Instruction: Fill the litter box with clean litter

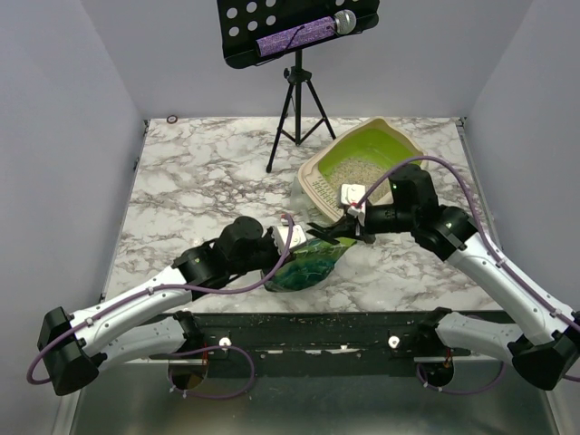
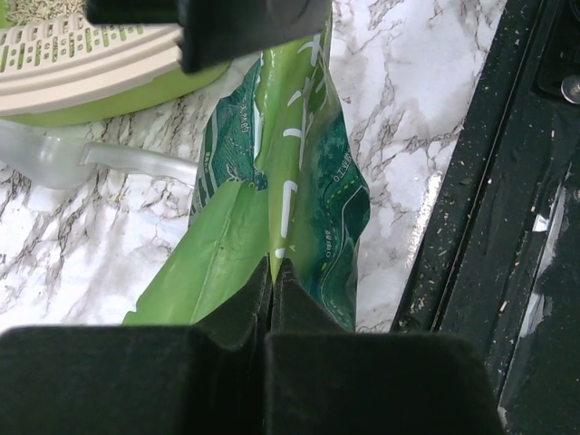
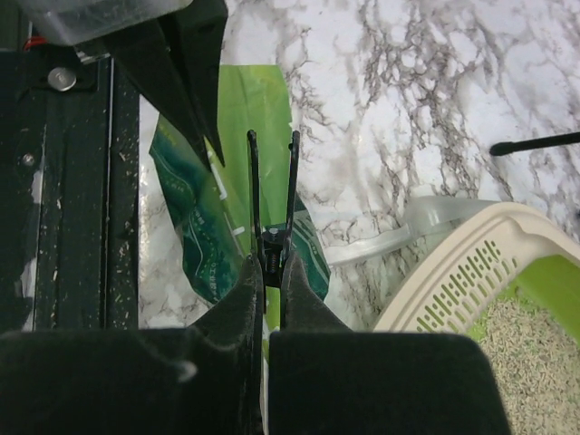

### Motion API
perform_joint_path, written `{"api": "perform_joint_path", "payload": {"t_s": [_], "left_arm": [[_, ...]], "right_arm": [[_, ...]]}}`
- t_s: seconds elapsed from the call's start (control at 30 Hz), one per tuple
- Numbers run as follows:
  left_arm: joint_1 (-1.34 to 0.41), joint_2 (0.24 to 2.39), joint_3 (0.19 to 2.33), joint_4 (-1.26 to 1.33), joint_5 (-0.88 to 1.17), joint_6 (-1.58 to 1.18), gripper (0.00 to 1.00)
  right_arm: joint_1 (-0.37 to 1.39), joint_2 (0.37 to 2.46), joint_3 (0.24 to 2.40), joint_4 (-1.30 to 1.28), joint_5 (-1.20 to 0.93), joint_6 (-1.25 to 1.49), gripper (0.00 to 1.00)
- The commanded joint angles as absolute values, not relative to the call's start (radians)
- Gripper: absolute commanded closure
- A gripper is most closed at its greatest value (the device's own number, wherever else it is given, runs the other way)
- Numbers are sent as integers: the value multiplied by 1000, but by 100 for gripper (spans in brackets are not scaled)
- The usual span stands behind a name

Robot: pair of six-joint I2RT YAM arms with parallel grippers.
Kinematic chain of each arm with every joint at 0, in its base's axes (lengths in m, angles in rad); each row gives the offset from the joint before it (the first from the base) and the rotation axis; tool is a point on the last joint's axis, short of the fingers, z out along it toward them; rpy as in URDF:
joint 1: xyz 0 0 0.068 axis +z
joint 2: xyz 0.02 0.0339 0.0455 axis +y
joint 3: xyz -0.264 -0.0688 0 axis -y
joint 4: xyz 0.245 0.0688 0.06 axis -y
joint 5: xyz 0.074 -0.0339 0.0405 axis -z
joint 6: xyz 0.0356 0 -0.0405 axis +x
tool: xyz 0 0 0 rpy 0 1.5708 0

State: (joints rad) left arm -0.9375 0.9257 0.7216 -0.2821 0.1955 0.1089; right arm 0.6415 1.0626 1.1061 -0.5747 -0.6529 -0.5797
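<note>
Marble desk (image 1: 199, 181), tripod stand (image 1: 294, 100) far centre. Litter box (image 1: 319, 174) far right, tilted; litter (image 1: 358, 169) inside, covering part of green floor. Clear scoop (image 2: 54, 163) on desk just near box. Green bag (image 1: 313, 265) near centre, between arms. Left pincer (image 2: 272, 263) together, clamped on bag's near end. Right pincer (image 3: 272, 265) together, clamped on black binder clip (image 3: 272, 204) at bag's far end.

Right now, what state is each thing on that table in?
Litter box: upright, partly filled.
Clean litter: covering part of the box floor.
Green bag: lying on the table, pinched at both ends.
Left pincer: shut on the green bag.
Right pincer: shut on a black clip.
</note>
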Motion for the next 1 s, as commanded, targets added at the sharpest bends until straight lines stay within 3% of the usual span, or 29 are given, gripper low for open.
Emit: {"api": "perform_joint_path", "payload": {"t_s": [0.0,0.33,0.97], "left_arm": [[-942,910,707,-311,147,117,100],[-942,900,706,-311,114,115,100],[-945,862,704,-308,60,115,100]], "right_arm": [[640,1095,1131,-653,-738,-719,100],[640,1183,1186,-733,-788,-747,100],[641,1289,1166,-828,-663,-793,100]]}}
